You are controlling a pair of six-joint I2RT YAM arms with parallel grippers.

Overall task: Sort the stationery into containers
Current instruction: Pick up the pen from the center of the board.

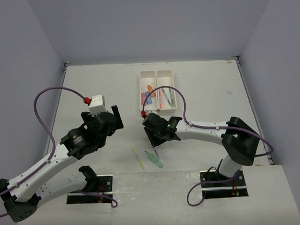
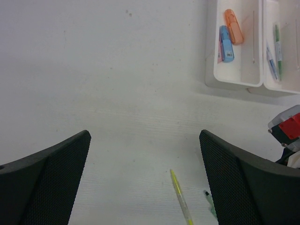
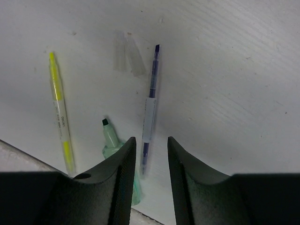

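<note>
The white two-compartment tray (image 1: 157, 72) stands at the back centre; its left compartment (image 2: 236, 79) holds orange (image 2: 233, 26), blue (image 2: 226, 43) and pink pieces, its right one thin pens (image 2: 277, 47). On the table near the front lie a yellow pen (image 3: 60, 112), an uncapped green marker (image 3: 111, 136) and a blue-and-white pen (image 3: 149, 112). My right gripper (image 3: 151, 139) hovers low over that pen's end, jaws partly apart with the pen between them, not touching. My left gripper (image 2: 145, 154) is wide open over bare table, left of the yellow pen (image 2: 180, 199).
Two clear strips (image 3: 129, 58) lie beside the blue-and-white pen's tip. The right arm's red-and-white wrist part (image 2: 290, 129) shows at the left wrist view's right edge. The table's raised front ledge (image 1: 158, 179) runs just in front of the loose pens.
</note>
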